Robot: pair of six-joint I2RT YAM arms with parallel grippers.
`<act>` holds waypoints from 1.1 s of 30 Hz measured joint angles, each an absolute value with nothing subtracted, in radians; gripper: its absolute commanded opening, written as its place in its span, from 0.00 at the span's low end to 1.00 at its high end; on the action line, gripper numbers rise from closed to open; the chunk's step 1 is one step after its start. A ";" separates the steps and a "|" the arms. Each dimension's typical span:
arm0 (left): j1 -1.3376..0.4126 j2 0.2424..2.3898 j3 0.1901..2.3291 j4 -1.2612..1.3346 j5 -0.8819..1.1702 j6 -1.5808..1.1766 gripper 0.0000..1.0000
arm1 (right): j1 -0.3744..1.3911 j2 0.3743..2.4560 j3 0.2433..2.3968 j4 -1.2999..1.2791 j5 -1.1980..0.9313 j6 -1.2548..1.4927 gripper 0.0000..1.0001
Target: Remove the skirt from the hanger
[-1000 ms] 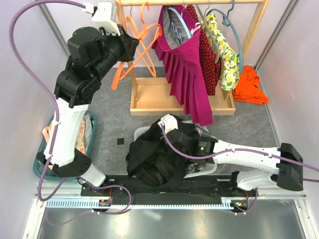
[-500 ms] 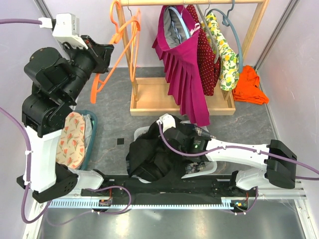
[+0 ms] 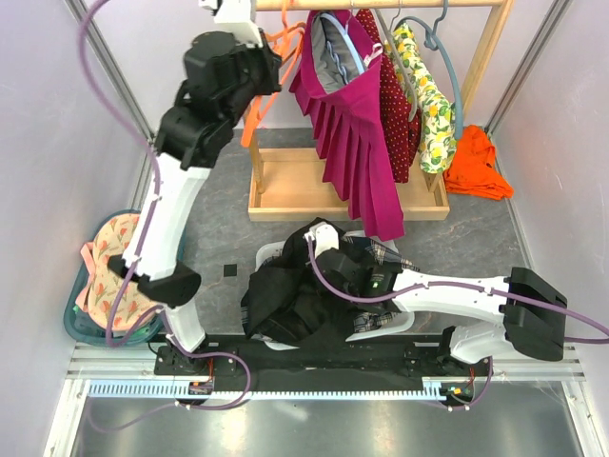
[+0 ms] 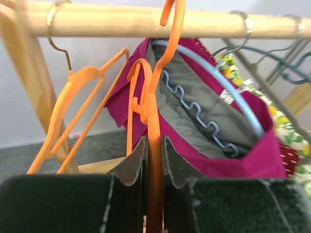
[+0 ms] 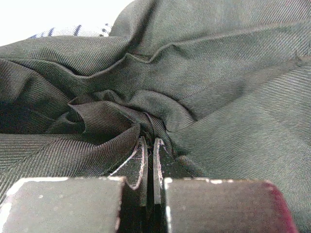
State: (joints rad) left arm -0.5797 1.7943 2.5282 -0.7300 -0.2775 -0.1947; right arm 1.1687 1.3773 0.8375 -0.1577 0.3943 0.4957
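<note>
Grey table [image 3: 219, 219] runs under the wooden rail [image 4: 146, 22], and that rail is where you must be careful. At the rail's left end, your left claw [image 4: 154, 145] is squeezed tight on the stem of an orange hanger [image 4: 155, 92]. Its hook is right up at the rail, but I cannot tell if it is over the rail. If you let go too soon, I think the hanger will drop. A second orange hanger [image 4: 73, 111] hangs on the rail just to the left. A pink skirt [image 3: 357, 143] on a blue hanger [image 4: 228, 92] hangs just to the right. Swing sideways and you could tangle the hooks or knock that pink skirt off.

Well below the rail, on the table toward the arm bases, the dark skirt [image 3: 295, 300] lies in a heap. No hanger shows in it, so I think the taking-off part is done. Your right claw [image 5: 149, 145] is pinched shut on a fold of it. That fold looks thin. Pull hard and it may slip out, or the whole heap may drag off the table edge.
</note>
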 measured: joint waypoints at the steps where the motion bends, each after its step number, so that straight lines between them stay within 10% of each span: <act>1: -0.579 1.813 2.529 -0.723 -0.285 -0.192 0.02 | 1.169 1.377 0.824 -0.145 0.392 0.503 0.00; 33: -0.490 1.879 2.472 -0.617 -0.287 -0.205 0.02 | 1.168 1.276 0.694 -0.074 0.366 0.580 0.00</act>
